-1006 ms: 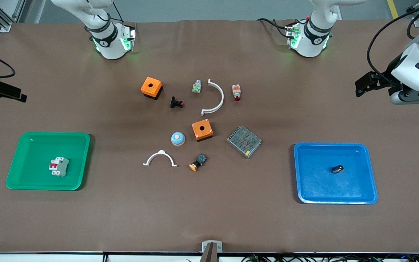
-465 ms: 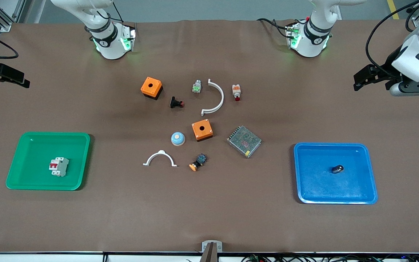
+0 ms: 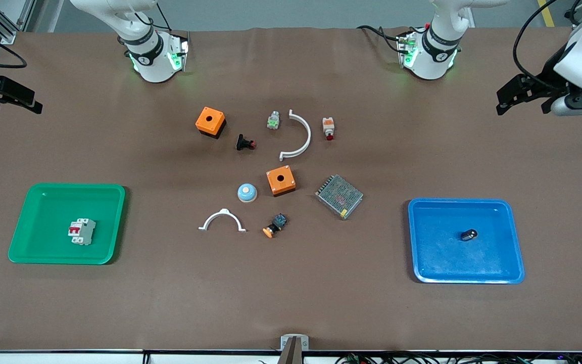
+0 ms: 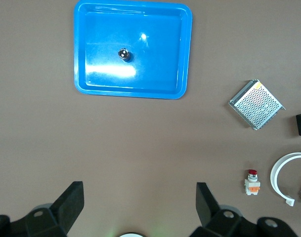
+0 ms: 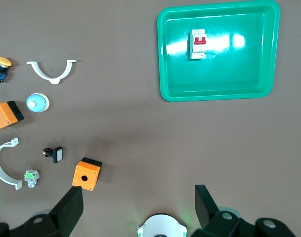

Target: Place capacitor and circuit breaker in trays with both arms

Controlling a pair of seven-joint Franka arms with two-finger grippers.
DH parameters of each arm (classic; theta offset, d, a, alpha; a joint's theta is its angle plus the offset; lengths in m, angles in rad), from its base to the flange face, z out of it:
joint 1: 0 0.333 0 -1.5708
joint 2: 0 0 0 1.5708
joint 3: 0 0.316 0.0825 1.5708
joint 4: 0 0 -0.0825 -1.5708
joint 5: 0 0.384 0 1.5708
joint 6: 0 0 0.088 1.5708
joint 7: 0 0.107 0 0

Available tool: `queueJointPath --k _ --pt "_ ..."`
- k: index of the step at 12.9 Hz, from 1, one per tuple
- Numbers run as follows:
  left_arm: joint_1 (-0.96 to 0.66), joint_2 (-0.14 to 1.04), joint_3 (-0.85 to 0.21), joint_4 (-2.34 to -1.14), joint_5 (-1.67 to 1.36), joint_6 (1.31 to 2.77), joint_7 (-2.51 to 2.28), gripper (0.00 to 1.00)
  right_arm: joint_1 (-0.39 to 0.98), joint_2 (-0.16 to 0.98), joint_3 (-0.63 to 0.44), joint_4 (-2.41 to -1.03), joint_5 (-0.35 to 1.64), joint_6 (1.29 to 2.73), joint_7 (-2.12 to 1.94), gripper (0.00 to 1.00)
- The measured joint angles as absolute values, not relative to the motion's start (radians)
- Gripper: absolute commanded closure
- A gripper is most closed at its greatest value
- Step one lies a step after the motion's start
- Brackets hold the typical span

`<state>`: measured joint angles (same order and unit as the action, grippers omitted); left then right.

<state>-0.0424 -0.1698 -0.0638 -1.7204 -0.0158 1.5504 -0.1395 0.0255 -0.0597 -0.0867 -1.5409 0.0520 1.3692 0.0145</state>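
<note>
You see the circuit breaker [image 3: 81, 231] lying in the green tray [image 3: 38, 194] toward the right arm's end of the table, red levers up; the right wrist view shows it too [image 5: 198, 43], inside the tray [image 5: 170, 59]. The capacitor [image 3: 469, 234] lies alone in the blue tray [image 3: 422, 212] toward the left arm's end; in the left wrist view it reads as a small dark cylinder [image 4: 124, 54] within the tray [image 4: 83, 49].

You find the left gripper [image 3: 511, 98] raised over bare table at the left arm's end, well apart from the blue tray. Its fingers [image 4: 71, 202] stand wide apart with nothing between them.

You find the right gripper [image 3: 10, 96] raised over bare table at the right arm's end, well apart from the green tray. Its fingers [image 5: 68, 210] are likewise spread wide and hold nothing.
</note>
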Motion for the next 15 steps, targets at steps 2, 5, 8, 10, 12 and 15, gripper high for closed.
queueJointPath --k 2,5,8,10,12,15 --pt "-0.041 -0.176 -0.06 -1.71 -0.013 1.541 -0.14 0.0 0.028 -0.072 -0.086 -1.541 0.052 1.375 0.016 0.0" --pt "-0.039 -0.176 -0.059 -1.707 -0.007 1.537 -0.17 0.0 0.028 -0.087 -0.087 -1.541 0.052 1.385 0.017 0.0" --pt "-0.039 -0.175 -0.059 -1.696 0.029 1.537 -0.178 0.0 0.028 -0.088 -0.088 -1.544 0.052 1.39 0.019 0.0" --pt "-0.039 -0.173 -0.059 -1.693 0.03 1.536 -0.178 0.0 0.028 -0.088 -0.089 -1.546 0.052 1.393 0.019 0.0" --pt "-0.036 -0.168 -0.058 -1.692 0.032 1.536 -0.178 0.0 0.028 -0.088 -0.089 -1.549 0.052 1.401 0.019 0.0" --pt "-0.025 -0.167 -0.058 -1.689 0.032 1.536 -0.178 0.0 0.028 -0.088 -0.088 -1.55 0.048 1.409 0.015 0.0"
